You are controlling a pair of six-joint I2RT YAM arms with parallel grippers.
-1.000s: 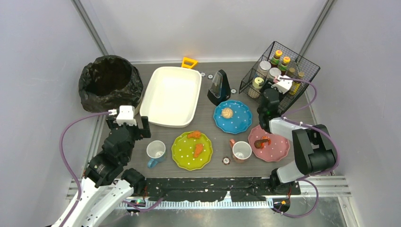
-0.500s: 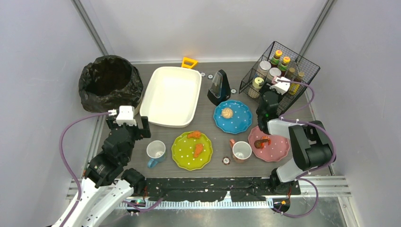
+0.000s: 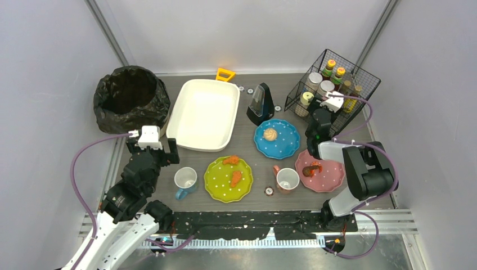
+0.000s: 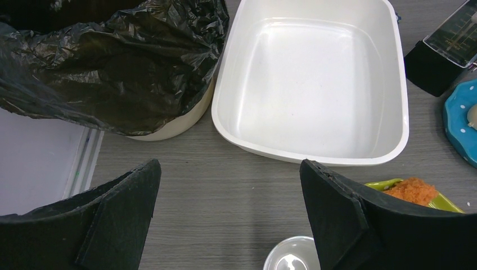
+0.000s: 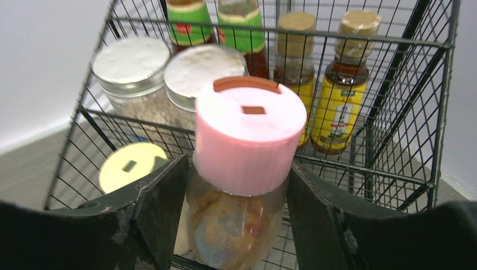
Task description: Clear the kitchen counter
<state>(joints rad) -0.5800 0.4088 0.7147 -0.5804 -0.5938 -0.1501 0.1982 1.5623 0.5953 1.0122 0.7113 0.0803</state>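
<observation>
At the middle left of the overhead view, the left gripper (image 4: 228, 169) hangs well above the kitchen counter (image 3: 247, 143), jaws spread wide with nothing between them. Just beyond it on the dark wood-grain top stands a white mug (image 3: 185, 180) with a blue handle. To its right is a green plate (image 3: 220, 188) carrying two orange pieces of food, then a second mug (image 3: 287, 179), then a pink plate (image 3: 329, 174) with a dark red scrap on it. Mid-frame now: a blue plate (image 3: 281, 145) holds one pale lump, and left of it sits the white tub (image 3: 205, 114), bare inside. A black wedge-shaped object (image 3: 261, 104) stands upright behind the blue plate. Upper left, a black bin bag (image 3: 131, 97) gapes beside the tub. Upper right, the right gripper (image 5: 239, 169) is up at the wire basket (image 3: 360, 76), its fingers (image 5: 157, 208) close on either side of a pink-lidded jar (image 5: 247, 135). Whether they are pressing it or standing just clear, I cannot tell. Behind it stand more jars and bottles in the basket.
</observation>
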